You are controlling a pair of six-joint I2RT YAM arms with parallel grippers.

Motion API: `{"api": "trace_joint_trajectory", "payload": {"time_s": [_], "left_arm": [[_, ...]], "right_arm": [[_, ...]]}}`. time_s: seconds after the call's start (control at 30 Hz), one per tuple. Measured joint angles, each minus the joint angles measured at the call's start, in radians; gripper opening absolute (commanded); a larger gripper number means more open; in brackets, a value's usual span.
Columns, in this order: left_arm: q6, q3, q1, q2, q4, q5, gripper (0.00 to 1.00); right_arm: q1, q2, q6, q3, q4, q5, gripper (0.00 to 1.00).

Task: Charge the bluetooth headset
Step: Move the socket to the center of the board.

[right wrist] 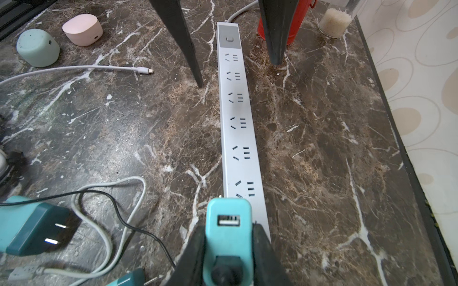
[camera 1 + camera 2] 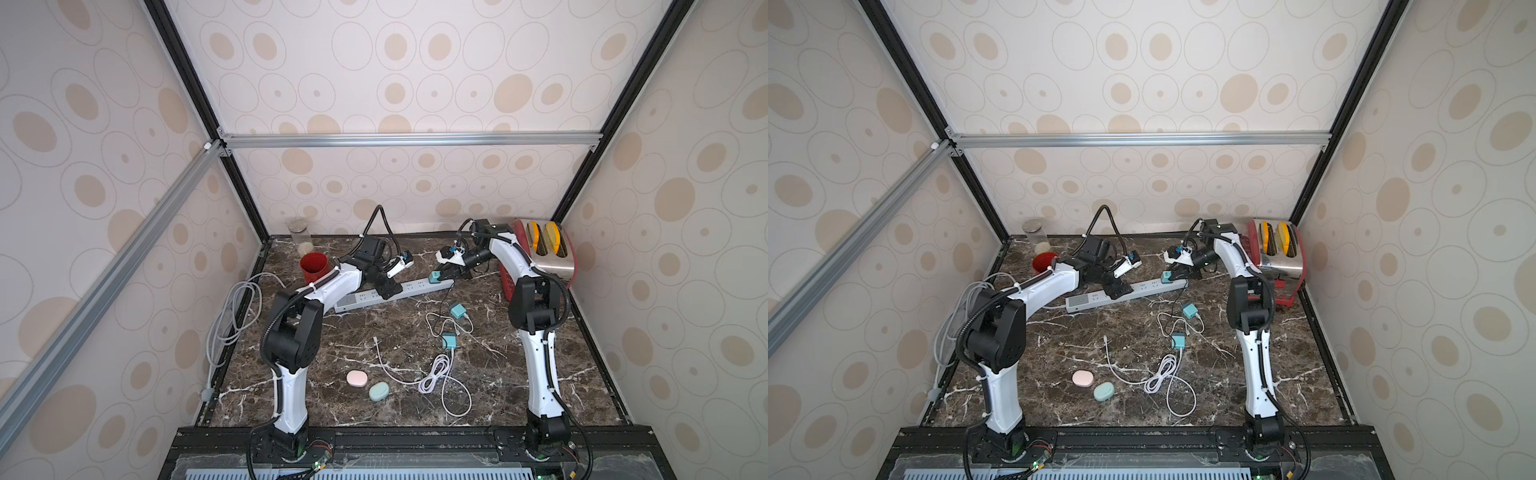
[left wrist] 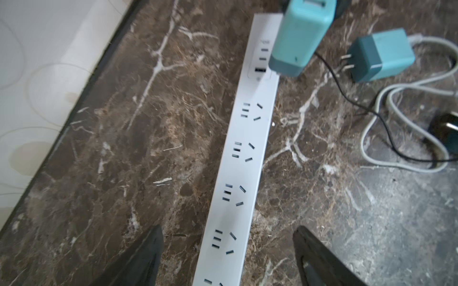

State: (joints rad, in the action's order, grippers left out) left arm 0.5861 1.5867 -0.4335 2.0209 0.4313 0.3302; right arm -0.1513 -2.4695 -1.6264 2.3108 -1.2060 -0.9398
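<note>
Gripping a teal USB adapter [image 1: 228,222] with the right tool [image 1: 229,247]: jaws narrowed and pressed on both its sides, USB port facing the wrist camera. Holding it tilted over the right-hand end of the white power strip [image 2: 415,287], centre of both top views. Prongs possibly touching the strip, too blurred to tell.

Spread wide on the left tool [image 3: 226,235], nothing held. One finger [image 3: 148,247] on each side of the strip, about mid-length, left of the right tool [image 2: 446,274] in a top view.

Lying lower centre in both top views: pink earbud case [image 2: 357,378] and mint earbud case [image 2: 379,391], just beside each other on the marble worktop [image 2: 519,386], well apart from the strip.

To their right, a white charging cable [image 2: 432,376] in loose coils, with its USB-C plug [image 1: 142,70] lying free on the worktop.

Between the coils and the strip, two more teal adapters [image 2: 458,311] [image 2: 449,340] flat on the worktop.

Upper left of the worktop: red cup [image 2: 314,266], and a glass jar [image 2: 300,237] behind it. Upper right: toaster [image 2: 548,253] with two slices in its slots.
</note>
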Motion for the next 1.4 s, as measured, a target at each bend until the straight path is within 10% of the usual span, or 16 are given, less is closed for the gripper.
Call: {"api": "trace_joint_trajectory", "payload": {"time_s": [0.67, 1.03, 1.4], "left_arm": [[0.223, 0.545, 0.007, 0.403, 0.430, -0.009, 0.71], [0.246, 0.560, 0.007, 0.423, 0.493, 0.035, 0.39], [0.275, 0.476, 0.000, 0.381, 0.444, 0.080, 0.34]], "right_arm": [[-0.001, 0.001, 0.005, -0.083, 0.026, -0.006, 0.07], [0.013, 0.032, 0.005, -0.109, 0.029, -0.034, 0.07], [0.057, 0.092, 0.009, -0.178, 0.030, -0.051, 0.07]]}}
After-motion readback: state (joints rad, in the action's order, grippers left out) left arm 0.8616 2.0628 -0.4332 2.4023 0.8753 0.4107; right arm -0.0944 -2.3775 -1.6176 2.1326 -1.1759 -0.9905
